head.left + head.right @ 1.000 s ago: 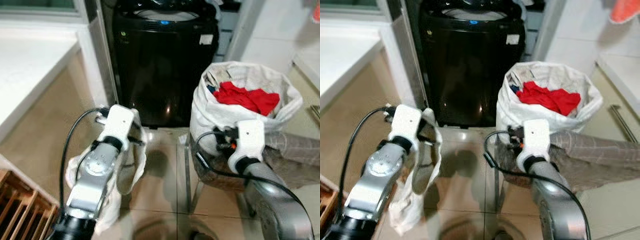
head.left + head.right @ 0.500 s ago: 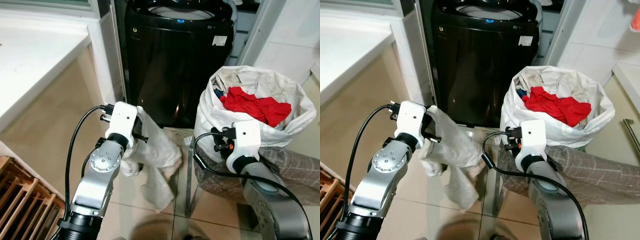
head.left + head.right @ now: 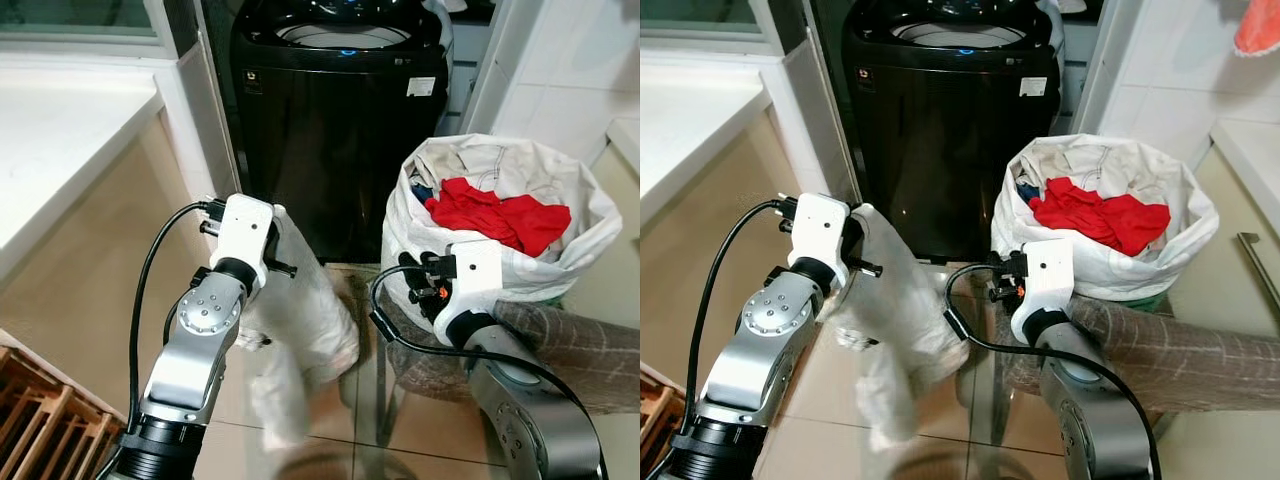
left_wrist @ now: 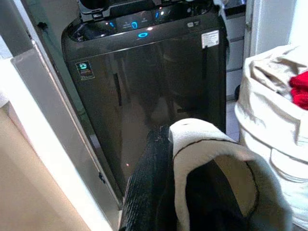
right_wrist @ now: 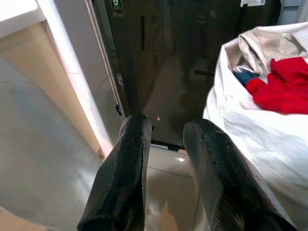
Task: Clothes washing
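Observation:
A black top-loading washing machine point(image 3: 340, 130) stands straight ahead, its lid open. My left gripper point(image 3: 281, 235) is shut on a pale cream garment point(image 3: 303, 335) that hangs down in front of the machine's lower left, blurred at its bottom end. In the left wrist view the cloth point(image 4: 211, 159) drapes over the black fingers point(image 4: 149, 183). My right gripper point(image 5: 168, 124) is open with nothing between its fingers, held low beside a white laundry bag point(image 3: 450, 230). The bag holds red clothes point(image 3: 495, 212).
A white counter point(image 3: 70, 110) runs along the left. A wooden rack point(image 3: 40, 435) lies at the bottom left. The bag rests on a grey checked cloth point(image 3: 575, 350) over a metal-legged stand point(image 3: 379, 350). Beige floor tiles point(image 3: 230, 430) lie below the arms.
The view has shifted as the camera moved. The hanging garment has swung out to the right of the left arm and closer to the machine. The right gripper stays by the bag.

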{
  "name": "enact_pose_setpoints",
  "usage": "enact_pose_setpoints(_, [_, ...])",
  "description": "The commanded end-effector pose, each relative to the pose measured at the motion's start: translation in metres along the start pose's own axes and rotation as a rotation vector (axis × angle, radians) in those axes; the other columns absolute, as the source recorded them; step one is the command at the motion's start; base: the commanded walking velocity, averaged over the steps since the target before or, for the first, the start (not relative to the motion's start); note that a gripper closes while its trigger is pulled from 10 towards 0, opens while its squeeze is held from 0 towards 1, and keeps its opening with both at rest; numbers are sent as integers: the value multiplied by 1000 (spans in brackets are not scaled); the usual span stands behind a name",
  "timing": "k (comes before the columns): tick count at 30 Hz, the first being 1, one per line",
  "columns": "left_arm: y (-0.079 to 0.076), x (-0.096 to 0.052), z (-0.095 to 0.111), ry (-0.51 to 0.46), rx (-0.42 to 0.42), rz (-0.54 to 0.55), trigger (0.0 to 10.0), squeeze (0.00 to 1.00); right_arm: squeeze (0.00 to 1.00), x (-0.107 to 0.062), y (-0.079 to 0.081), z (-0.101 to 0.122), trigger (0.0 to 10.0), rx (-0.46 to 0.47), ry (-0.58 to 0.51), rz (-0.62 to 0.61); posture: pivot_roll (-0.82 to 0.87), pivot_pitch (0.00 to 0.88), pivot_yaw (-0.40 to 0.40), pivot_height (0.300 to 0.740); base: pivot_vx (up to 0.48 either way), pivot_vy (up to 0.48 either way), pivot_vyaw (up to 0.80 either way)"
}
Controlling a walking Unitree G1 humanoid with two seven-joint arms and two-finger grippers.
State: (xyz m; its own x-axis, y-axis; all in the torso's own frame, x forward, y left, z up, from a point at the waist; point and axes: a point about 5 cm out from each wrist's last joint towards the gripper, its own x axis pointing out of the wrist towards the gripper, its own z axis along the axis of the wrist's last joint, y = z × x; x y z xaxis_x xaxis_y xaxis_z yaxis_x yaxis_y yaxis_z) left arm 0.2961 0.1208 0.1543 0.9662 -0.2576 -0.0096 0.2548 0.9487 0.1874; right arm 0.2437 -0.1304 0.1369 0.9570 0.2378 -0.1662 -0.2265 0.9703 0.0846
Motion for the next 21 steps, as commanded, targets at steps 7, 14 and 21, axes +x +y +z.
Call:
enact_pose_setpoints(7, [8,-1,15,-57,18,1,10000,0,0,-4,1,-2,10000,11,-12,23,-60,0,78,740,393,0,0])
enact_pose_setpoints(14, [12,-8,5,-25,-23,29,10000,0,0,-3,3,-4,10000,-32,-8,34,-48,0,71,740,394,0,0])
enact_pose_setpoints(21, [13,-13,-3,0,-36,46,10000,0,0,-4,-5,-10,10000,-54,20,-10,-37,0,52,740,389,0,0])
